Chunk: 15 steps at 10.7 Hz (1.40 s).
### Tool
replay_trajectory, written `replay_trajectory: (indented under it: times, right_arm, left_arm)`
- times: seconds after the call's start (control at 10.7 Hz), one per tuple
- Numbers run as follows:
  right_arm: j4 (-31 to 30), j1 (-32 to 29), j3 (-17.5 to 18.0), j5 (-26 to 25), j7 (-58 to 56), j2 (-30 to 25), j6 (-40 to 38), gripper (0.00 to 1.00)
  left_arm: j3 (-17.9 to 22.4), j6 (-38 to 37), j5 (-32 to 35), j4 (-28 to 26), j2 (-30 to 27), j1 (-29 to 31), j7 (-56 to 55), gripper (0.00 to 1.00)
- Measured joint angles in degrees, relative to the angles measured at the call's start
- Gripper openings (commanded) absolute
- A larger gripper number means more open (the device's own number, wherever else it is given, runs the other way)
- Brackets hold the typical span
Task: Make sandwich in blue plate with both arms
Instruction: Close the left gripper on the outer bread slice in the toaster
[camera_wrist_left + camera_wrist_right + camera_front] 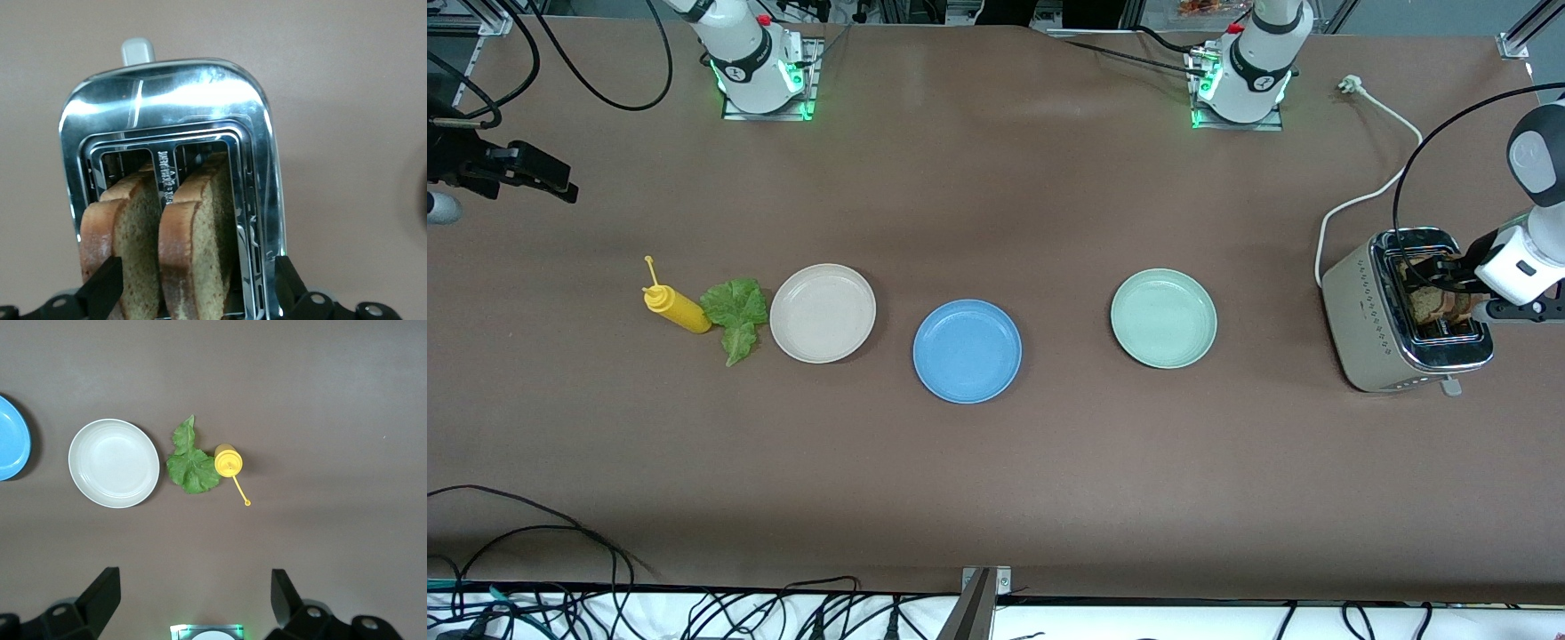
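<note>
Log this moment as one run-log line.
left gripper: open, over toaster at bread slices | right gripper: open, waiting above table | blue plate: empty | lettuce: on table

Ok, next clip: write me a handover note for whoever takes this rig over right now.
Left gripper: open, over the toaster, straddling one of the bread slices in its slots; nothing gripped.
Right gripper: open, empty, high over the right arm's end of the table.
Lettuce lies on the table between the yellow bottle and the beige plate.
Blue plate: empty.
Done: nothing on the plate yet.
Left: bread, lettuce, bread onto the blue plate.
</note>
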Motion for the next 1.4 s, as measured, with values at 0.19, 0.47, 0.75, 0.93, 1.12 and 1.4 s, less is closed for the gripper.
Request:
replay_trajectory:
  times: [0.19, 0.47, 0.75, 0.93, 1.12, 1.4]
  right_arm:
    - [0.0, 0.0, 0.0, 0.0, 0.0, 0.0, 0.0, 1.0]
    - [0.0, 0.0, 0.0, 0.0, 0.0, 0.0, -0.03, 1.0]
    - [0.0, 0.0, 0.0, 0.0, 0.0, 0.0, -0.04, 1.0]
    - [0.0, 0.0, 0.0, 0.0, 0.0, 0.0, -0.04, 1.0]
    - [0.0, 0.0, 0.0, 0.0, 0.0, 0.0, -0.05, 1.0]
    - [0.0, 0.0, 0.0, 0.0, 0.0, 0.0, -0.06, 1.0]
  left_arm:
    - [-0.11, 0.02, 0.0, -0.03, 0.08, 0.17, 0.38, 1.0]
    - [-0.64, 0.25, -1.43, -0.37, 1.31, -0.33, -0.54, 1.0]
    - [-1.04, 1.68, -2.49, -0.67, 3.14, -0.85, -1.45, 0.91]
    - [-1.05, 1.7, -2.49, -0.59, 3.15, -1.03, -1.51, 0.75]
    - [-1.05, 0.32, -2.49, -0.19, 2.29, -1.16, -1.51, 0.53]
    - [-0.97, -1.56, -2.49, -0.02, 0.78, -1.18, -1.47, 0.27]
